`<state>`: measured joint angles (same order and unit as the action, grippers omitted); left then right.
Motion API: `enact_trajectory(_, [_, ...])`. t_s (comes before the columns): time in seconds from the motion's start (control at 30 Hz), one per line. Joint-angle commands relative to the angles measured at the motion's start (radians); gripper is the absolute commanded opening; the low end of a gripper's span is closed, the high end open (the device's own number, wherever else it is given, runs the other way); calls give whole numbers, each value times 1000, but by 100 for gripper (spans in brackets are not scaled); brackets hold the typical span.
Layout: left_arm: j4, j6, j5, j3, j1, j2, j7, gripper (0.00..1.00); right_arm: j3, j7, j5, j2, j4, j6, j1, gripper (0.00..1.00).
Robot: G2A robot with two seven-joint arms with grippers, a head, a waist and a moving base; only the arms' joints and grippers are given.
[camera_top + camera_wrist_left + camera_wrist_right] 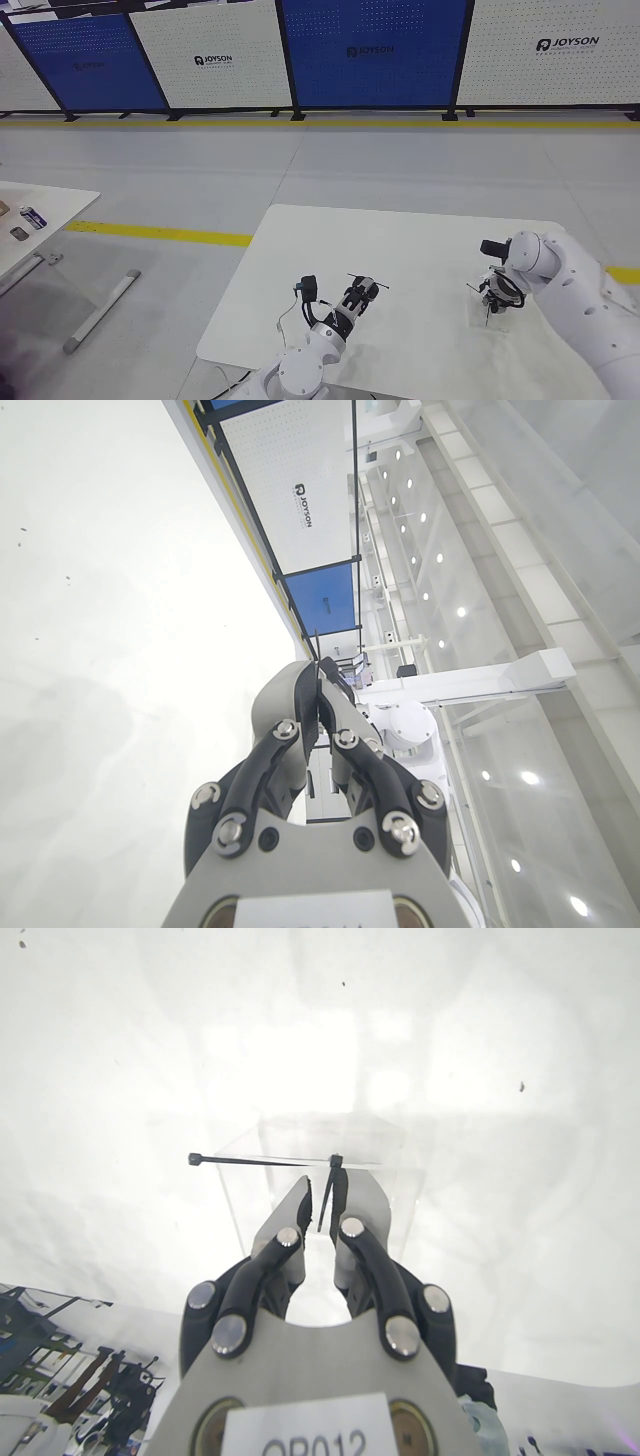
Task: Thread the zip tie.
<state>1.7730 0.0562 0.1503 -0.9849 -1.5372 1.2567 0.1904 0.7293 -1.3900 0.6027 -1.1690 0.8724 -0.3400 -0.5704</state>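
Left jaws pinch zip tie [317, 645].

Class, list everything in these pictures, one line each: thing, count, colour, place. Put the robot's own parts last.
table: one, white, centre.
clear box: one, transparent, on the table by the right pincer.
zip ties: three, black; one across the box's top, one between the right pincer's fingers, one in the left pincer.
side table: one, white, far left.
wall panels: several, blue and white, at the back.
left pincer: one, grey-black, shut on a zip tie.
right pincer: one, grey-black, closing at the box.
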Motion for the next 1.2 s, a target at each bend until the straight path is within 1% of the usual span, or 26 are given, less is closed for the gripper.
enact_trajectory(0.0, [0,0,0,0,0,0,0,0,-6,0,-2,-2,-8,0,3,13])
enact_trajectory(0.03, [0,0,0,0,0,0,0,0,-9,0,-2,-4,-11,0,5,11])
enact_trajectory(0.1, [0,0,0,0,0,0,0,0,-15,0,-4,-6,-19,0,9,2])
enact_trajectory(0.13, [0,0,0,0,0,0,0,0,-17,0,-5,-7,-21,0,11,0])
enact_trajectory(0.27, [0,0,0,0,0,0,0,0,-25,0,-9,-10,-28,0,17,0])
enact_trajectory(0.37, [0,0,0,0,0,0,0,0,-25,0,-12,-6,-18,0,16,0])
enact_trajectory(0.43, [0,0,0,0,0,0,0,0,-19,0,-11,0,-1,0,11,0])
enact_trajectory(0.53, [0,0,0,0,0,0,0,0,3,0,2,16,46,0,-11,0])
enact_trajectory(0.63, [0,0,0,0,0,0,0,0,49,0,26,40,109,0,-48,0])
enact_trajectory(0.73, [0,0,0,0,0,0,0,0,120,0,48,64,186,0,-103,0])
enact_trajectory(0.87, [0,0,0,0,0,0,0,0,249,0,107,92,315,0,-197,0])
enact_trajectory(0.93, [0,0,0,0,0,0,0,0,327,0,150,100,395,0,-261,0])
enact_trajectory(0.97, [0,0,0,0,0,0,0,0,346,0,173,101,408,0,-277,0])
enact_trajectory(1.17, [0,0,0,0,0,0,0,0,346,0,173,101,408,0,-277,0])
